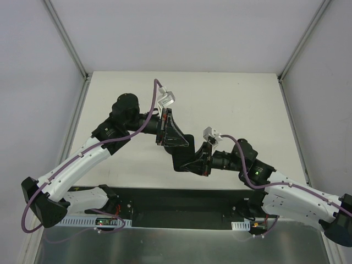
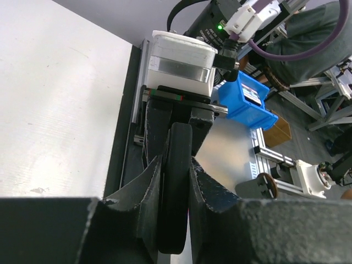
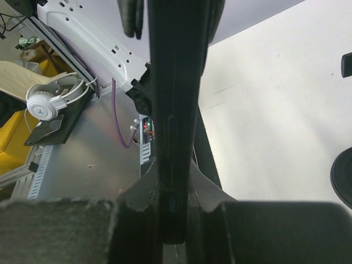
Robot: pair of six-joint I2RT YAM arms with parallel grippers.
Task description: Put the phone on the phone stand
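Both arms meet over the middle of the pale matte tabletop (image 1: pixel 231 104), slightly toward its near edge. The right gripper (image 3: pixel 173 187) is clamped on the thin, glossy black slab of a phone (image 3: pixel 170 82), long axis running straight out past the fingers. The left gripper (image 2: pixel 176 181), just beyond toward the far-left corner, is closing on the other end of the same phone.

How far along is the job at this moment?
Done so far: the phone is gripped. In hand: the left end effector is closing on the phone, and the right end effector is shut on the phone, seen edge-on. Left: the phone is not on the stand yet; it has to be set there.
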